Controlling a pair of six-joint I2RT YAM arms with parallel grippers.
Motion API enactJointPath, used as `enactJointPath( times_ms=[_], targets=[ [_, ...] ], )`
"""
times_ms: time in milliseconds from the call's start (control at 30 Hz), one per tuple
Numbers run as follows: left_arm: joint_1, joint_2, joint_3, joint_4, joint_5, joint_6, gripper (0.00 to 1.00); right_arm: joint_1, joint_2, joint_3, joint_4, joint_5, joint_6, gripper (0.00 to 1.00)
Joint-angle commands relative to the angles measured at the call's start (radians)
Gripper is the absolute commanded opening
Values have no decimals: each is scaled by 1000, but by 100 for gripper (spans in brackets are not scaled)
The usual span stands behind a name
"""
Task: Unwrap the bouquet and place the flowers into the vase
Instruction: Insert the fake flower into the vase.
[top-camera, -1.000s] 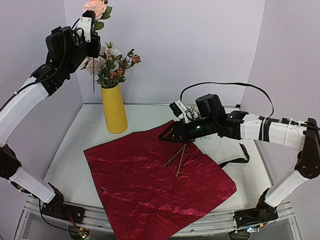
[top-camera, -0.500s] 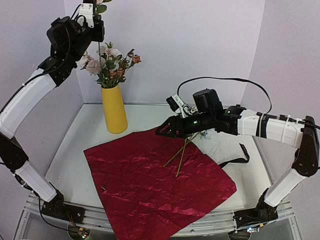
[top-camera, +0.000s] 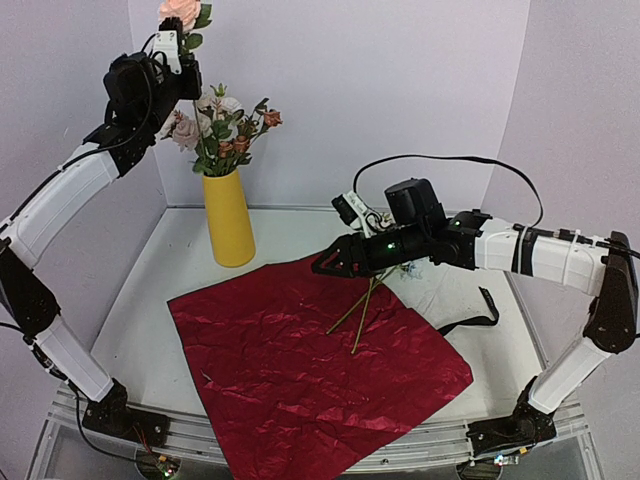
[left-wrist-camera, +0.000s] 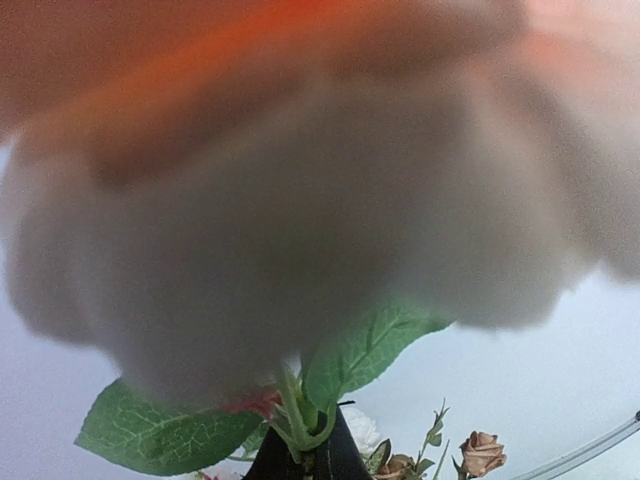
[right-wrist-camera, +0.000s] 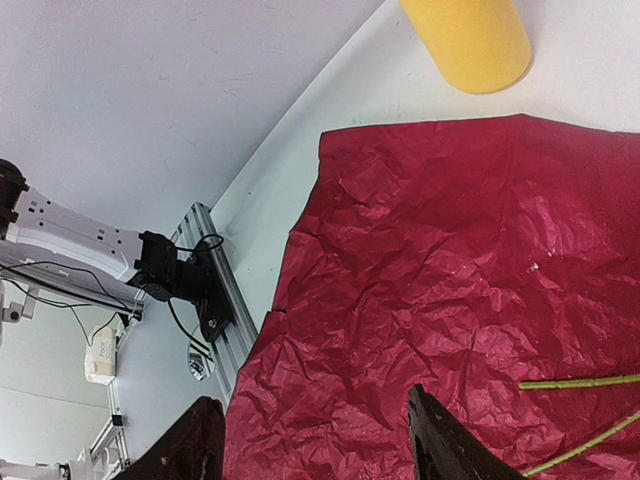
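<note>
You are looking at a white table (top-camera: 150, 300) with the dark red wrapping paper (top-camera: 300, 360) lying open and crinkled across its middle, one corner reaching the near edge.

Your right gripper (top-camera: 325, 265) is hovering low over the far side of that sheet, its jaws standing apart. In the right wrist view the two dark fingers (right-wrist-camera: 190, 440) are framing bare red paper (right-wrist-camera: 430, 250).

Your left gripper (top-camera: 180, 70) is hanging high in the far left corner, above and a little left of the vase. It is clamped together on the stem of a peach rose (top-camera: 180, 12), whose bloom is rising above the fingers. In the left wrist view that bloom (left-wrist-camera: 300, 180) is filling most of the picture as a blur, with green leaves (left-wrist-camera: 160, 430) under it.

The yellow vase (top-camera: 228, 218) is standing upright on the table just beyond the paper's far left corner. It is already holding a bunch of flowers (top-camera: 225, 135).

Two thin green stems (top-camera: 355, 315) are lying on the paper, just right of the right gripper's tips.

A black ribbon (top-camera: 480, 310) is lying on the table beside the sheet's right edge.
</note>
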Motion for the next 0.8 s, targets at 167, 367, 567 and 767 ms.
enactJointPath(
  times_ms=[167, 367, 567, 767],
  targets=[
    [113, -26, -156, 38, 59, -297, 0, 1, -6, 21, -12, -3, -17, 63],
    [117, -7, -204, 37, 95, -348, 0, 1, -12, 11, -12, 6, -16, 63],
    [118, 16, -242, 35, 132, -370, 0, 2, -11, 9, -14, 8, -12, 63],
    [118, 43, -276, 10, 173, -409, 0, 1, -17, -1, -14, 11, -9, 63]
  ],
)
